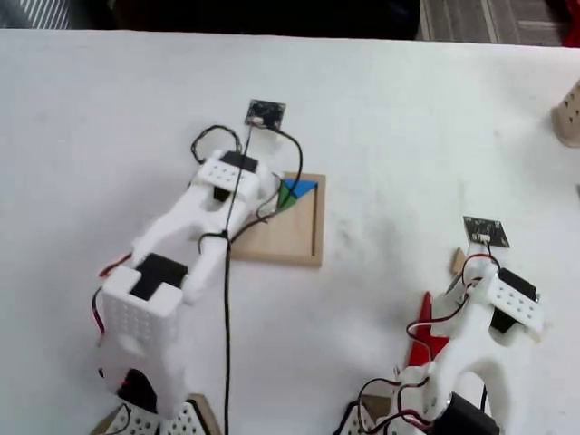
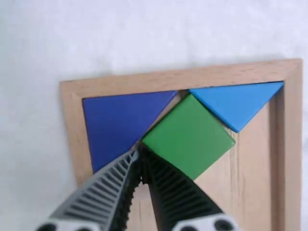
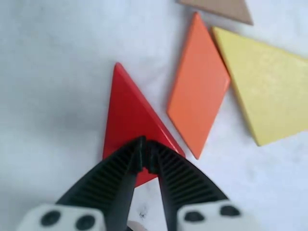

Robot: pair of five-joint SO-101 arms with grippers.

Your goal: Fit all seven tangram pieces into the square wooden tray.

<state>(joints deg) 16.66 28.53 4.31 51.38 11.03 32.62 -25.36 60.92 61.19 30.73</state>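
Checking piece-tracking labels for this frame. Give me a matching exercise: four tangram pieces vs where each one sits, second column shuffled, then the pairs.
Pieces
1. green square
2. red triangle
3. orange parallelogram
4. light blue triangle

Places
a. on the table, between the red triangle and the yellow triangle
b. in the tray, long edge along its wall
c. in the tray, one corner at the tips of the left gripper
d. on the table, under the tips of the right gripper

Pairs: 1-c, 2-d, 3-a, 4-b
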